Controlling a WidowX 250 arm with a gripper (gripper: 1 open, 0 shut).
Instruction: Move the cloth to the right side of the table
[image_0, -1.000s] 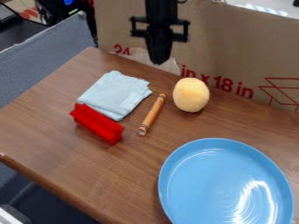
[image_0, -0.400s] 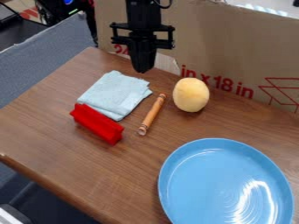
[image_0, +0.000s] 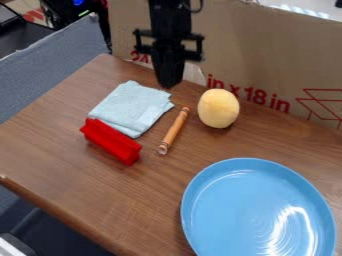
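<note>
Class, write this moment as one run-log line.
gripper: shut, empty, above table | cloth: left, untouched | stage: approach

The pale blue cloth (image_0: 131, 107), seemingly folded, lies flat on the dark wood-grain table (image_0: 80, 190), toward its left.

Looks like a robot lab or test bench, not a home. Dark wood-grain tabletop (image_0: 54, 130) set up as a work surface, w/ black robot arm and its hand (image_0: 168, 78) hanging over it from the back. Plain cardboard box (image_0: 267, 50) w/ red print used as a backdrop wall. Odd mix of props laid out: red block (image_0: 110, 140), wooden stick (image_0: 174, 131), yellowish ball (image_0: 219, 108), big blue plate (image_0: 257, 212), pale cloth (image_0: 130, 106). Behind left, dark gear, possibly office equipment; too blurred to tell.
</note>
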